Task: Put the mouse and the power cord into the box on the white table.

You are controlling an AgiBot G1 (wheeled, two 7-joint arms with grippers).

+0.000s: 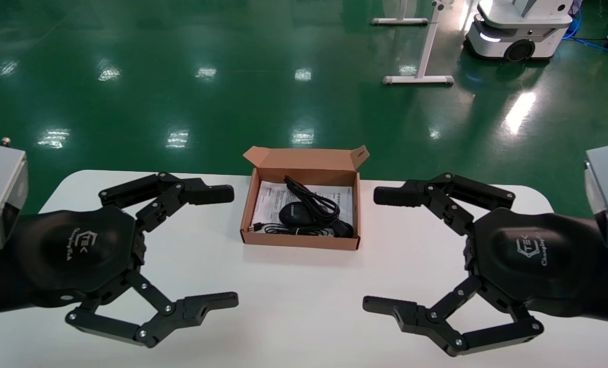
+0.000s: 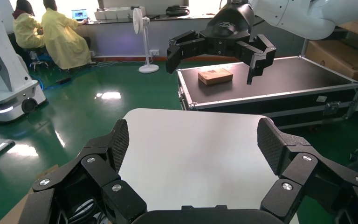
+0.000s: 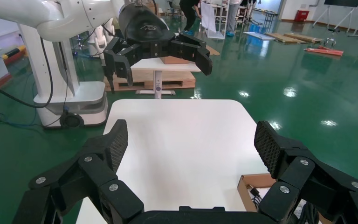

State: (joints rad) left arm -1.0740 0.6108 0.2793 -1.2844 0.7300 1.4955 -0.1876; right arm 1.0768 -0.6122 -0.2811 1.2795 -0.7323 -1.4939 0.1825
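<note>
The mouse [image 1: 295, 213] and coiled power cord [image 1: 318, 205] lie inside the open cardboard box [image 1: 299, 238] at the far middle of our white worktop [image 1: 294, 286]. Our left tool [image 1: 209, 245] and right tool [image 1: 393, 248] hover either side, both spread wide, grasping nothing.

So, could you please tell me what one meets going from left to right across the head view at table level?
Left gripper, open over the white table → the box holding the mouse and the power cord → right gripper, also open.
</note>
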